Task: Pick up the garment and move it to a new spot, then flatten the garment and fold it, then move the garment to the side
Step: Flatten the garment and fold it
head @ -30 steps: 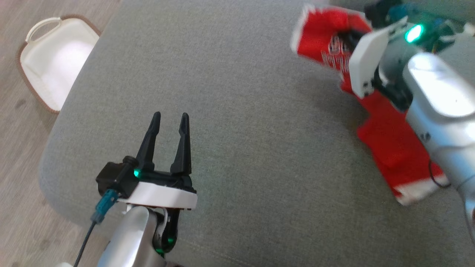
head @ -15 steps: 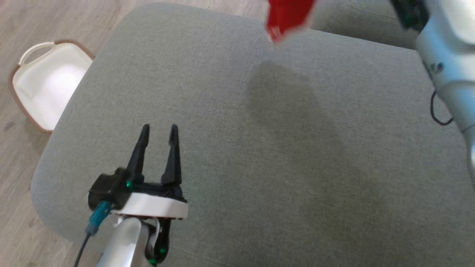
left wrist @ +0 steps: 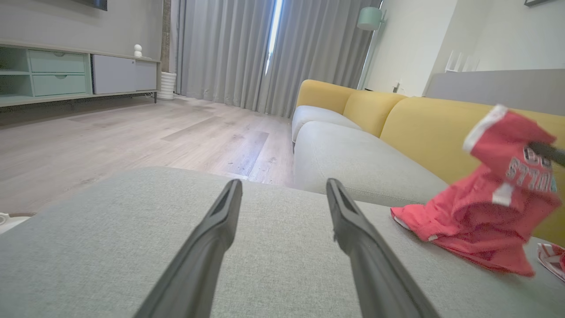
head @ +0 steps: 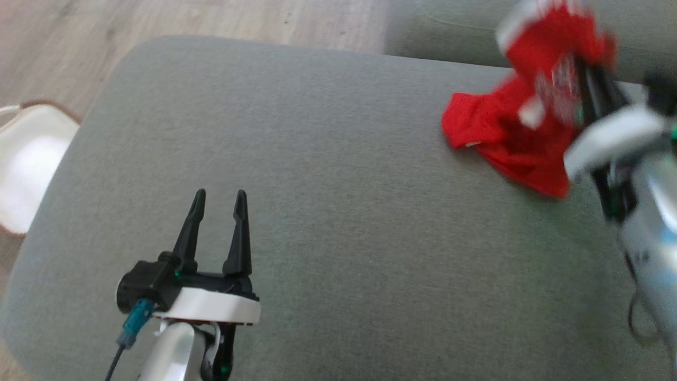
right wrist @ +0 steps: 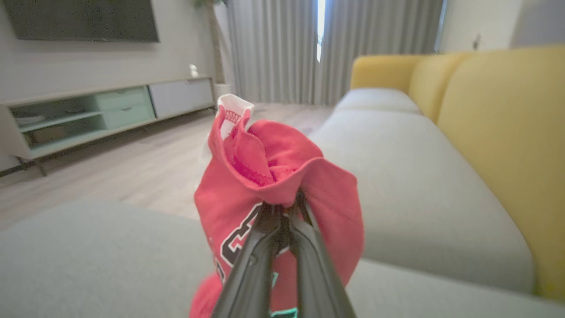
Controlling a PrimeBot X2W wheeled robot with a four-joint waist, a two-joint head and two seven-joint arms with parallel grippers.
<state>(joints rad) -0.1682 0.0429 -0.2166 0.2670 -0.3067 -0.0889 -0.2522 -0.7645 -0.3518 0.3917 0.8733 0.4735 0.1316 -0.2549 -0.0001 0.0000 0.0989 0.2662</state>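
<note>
Red garment [head: 502, 143] slants down-left from R gripper [right wrist: 283, 214] onto cushion [head: 317, 211].

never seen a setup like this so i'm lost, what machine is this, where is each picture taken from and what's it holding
This is a wheeled robot with two arms, each ending in two long dark fingers. One picture looks down from its head camera; the other two look along the fingers from its left and right wrists. Before it lies a grey cushion. The right fingers are shut on a bunched red garment, lifting its top while the lower part rests on the cushion. The left fingers stand open, holding nothing. A white basket sits on the floor.
</note>
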